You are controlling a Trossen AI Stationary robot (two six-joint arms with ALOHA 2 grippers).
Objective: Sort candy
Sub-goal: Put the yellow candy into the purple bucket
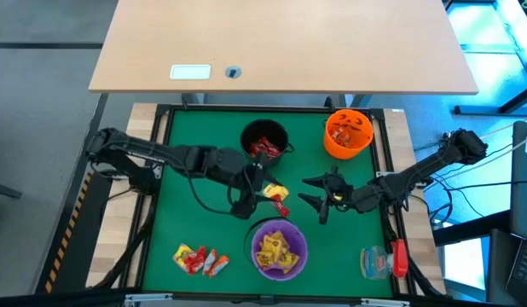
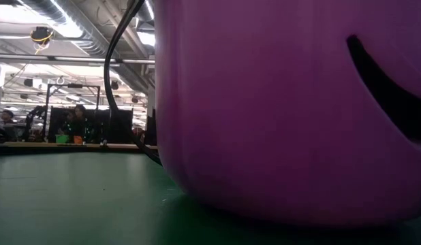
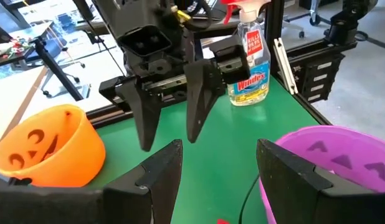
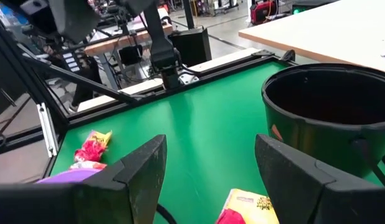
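Note:
A few loose candies [image 1: 276, 195] in yellow and red wrappers lie on the green mat at the table's middle, and also show as candy [image 4: 247, 208] in the right wrist view. My left gripper [image 1: 256, 193] [image 3: 217, 177] is open just left of them. My right gripper [image 1: 309, 193] [image 4: 211, 174] is open a little to their right, its fingers pointing at them. A second heap of candy [image 1: 199, 258] [image 4: 91, 149] lies near the front left. The black bowl [image 1: 265, 143] holds red sweets, the orange bowl [image 1: 347, 134] orange ones and the purple bowl [image 1: 279, 248] yellow ones.
A clear spray bottle [image 1: 382, 261] [image 3: 250, 62] with a red trigger stands at the mat's front right corner. The purple bowl [image 2: 292, 109] fills the low view, with its black handle at the left. A wooden table [image 1: 280, 43] stands beyond the far edge.

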